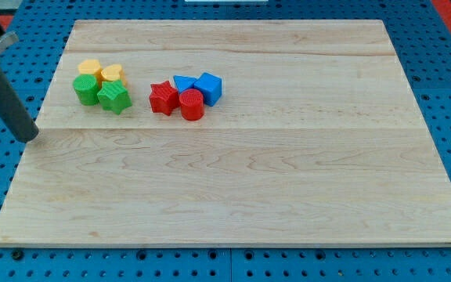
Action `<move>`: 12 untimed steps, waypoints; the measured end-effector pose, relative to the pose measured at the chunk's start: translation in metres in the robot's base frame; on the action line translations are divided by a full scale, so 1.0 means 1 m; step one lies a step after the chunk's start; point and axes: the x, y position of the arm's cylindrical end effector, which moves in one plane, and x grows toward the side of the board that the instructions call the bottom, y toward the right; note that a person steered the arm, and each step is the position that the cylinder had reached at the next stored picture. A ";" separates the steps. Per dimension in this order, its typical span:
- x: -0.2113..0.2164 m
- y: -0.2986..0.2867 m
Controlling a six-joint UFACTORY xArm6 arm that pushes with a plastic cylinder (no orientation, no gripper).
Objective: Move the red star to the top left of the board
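The red star (162, 98) lies on the wooden board (233, 172) in its upper left part. It touches a red cylinder (192, 104) on its right. My tip (29, 138) is at the board's left edge, well to the left of and below the red star, apart from all blocks. The rod slants up to the view's top left corner.
Two blue blocks (200, 85) sit right behind the red cylinder. Left of the red star is a cluster: two yellow blocks (100, 71), a green cylinder (86, 90) and a green star (114, 98). Blue pegboard surrounds the board.
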 end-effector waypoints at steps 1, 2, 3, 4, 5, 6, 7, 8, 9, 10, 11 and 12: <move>0.012 0.032; 0.001 0.088; -0.015 0.148; -0.033 0.201; -0.054 0.176; -0.075 0.187; -0.074 0.198; -0.082 0.219; -0.116 0.210; -0.158 0.148; -0.191 0.142; -0.204 0.170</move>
